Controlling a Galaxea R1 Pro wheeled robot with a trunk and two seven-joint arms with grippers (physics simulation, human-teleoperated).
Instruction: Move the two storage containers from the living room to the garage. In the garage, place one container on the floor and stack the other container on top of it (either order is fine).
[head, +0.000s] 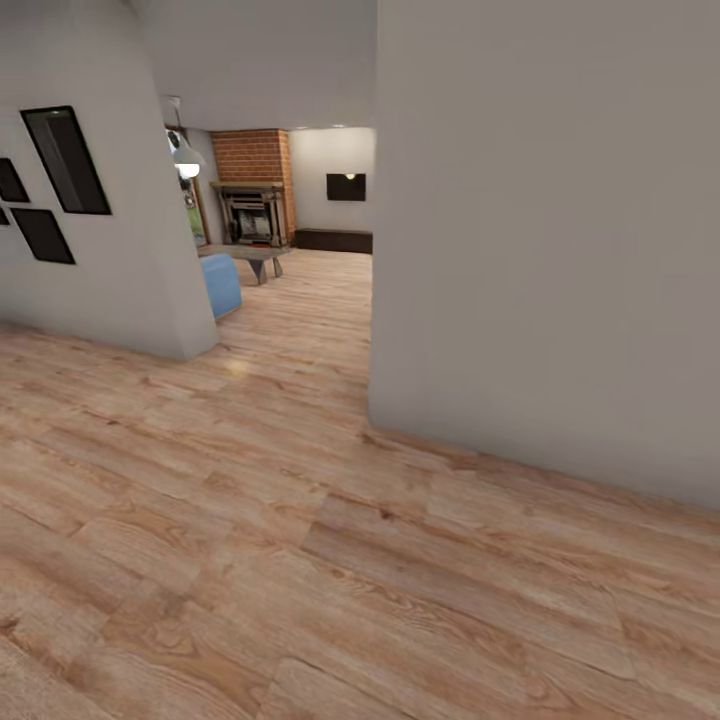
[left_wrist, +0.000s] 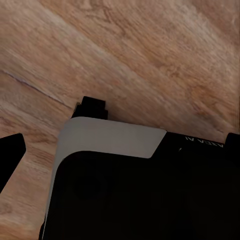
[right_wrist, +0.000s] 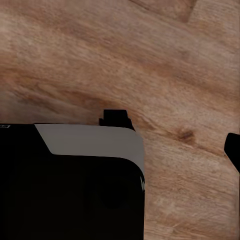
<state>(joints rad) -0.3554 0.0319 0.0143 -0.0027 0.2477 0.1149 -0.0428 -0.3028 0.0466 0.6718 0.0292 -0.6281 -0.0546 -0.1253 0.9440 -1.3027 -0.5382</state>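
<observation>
1. Head view: a light wood-plank floor (head: 300, 560) runs across a hallway, with a broad pale wall (head: 550, 230) rising on the right and a second pale wall (head: 130, 220) on the left carrying dark picture frames (head: 66, 160). Between the two walls an opening gives onto the living room (head: 300, 230). There stand a brick fireplace (head: 254, 200), a blue sofa end (head: 222, 284), a low grey table (head: 250, 258), a long dark low cabinet (head: 334, 240) and a dark wall TV (head: 346, 187). A white pendant lamp (head: 187, 158) hangs near the left wall's corner. The living room lies far ahead of the robot, well apart from both arms; no storage container can be made out among its furniture at this size.

2. Left wrist view: the robot's black and grey body (left_wrist: 115, 175) sits close under the camera, with wood planks beyond it. One dark finger (left_wrist: 10, 155) of the left gripper (left_wrist: 120, 150) shows at one edge and another dark tip at the opposite edge, so the fingers stand wide apart with nothing between them but the robot's own body below.

3. Right wrist view: the same black and grey body (right_wrist: 75, 175) lies beneath the camera over the plank floor. Only one dark fingertip (right_wrist: 233, 150) of the right gripper shows, at the frame's edge; how far that gripper is spread cannot be told.
</observation>
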